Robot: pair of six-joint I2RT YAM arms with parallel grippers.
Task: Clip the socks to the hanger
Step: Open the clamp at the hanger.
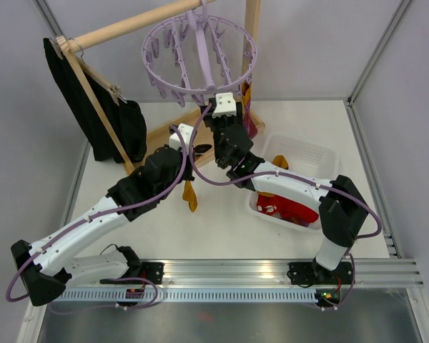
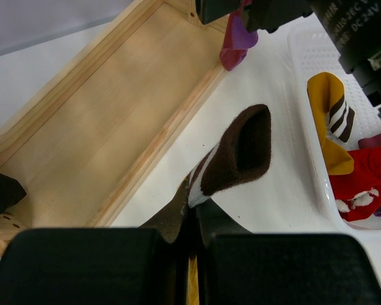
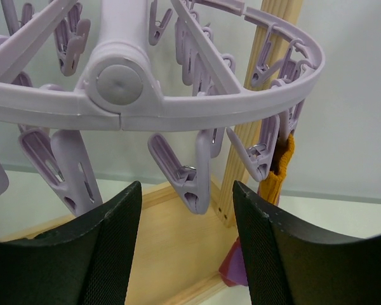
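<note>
The lavender hanger (image 1: 200, 53) hangs from the wooden pole; in the right wrist view its ring (image 3: 178, 101) fills the top. My right gripper (image 1: 221, 97) is open just below it, its fingers (image 3: 117, 241) either side of one dangling peg (image 3: 190, 171), not touching it. A mustard sock (image 3: 279, 168) is clipped to a peg at the right, a maroon one (image 3: 232, 270) hangs lower. My left gripper (image 2: 193, 216) is shut on a mustard sock with a brown, white-striped end (image 2: 238, 155); its body dangles over the table (image 1: 191, 196).
A white basket (image 1: 307, 153) at the right holds a red sock (image 1: 289, 209) and a mustard sock (image 1: 279, 161). The wooden rack's base frame (image 1: 164, 136) lies behind the grippers. A black garment (image 1: 93, 107) hangs at the left on a wooden hanger.
</note>
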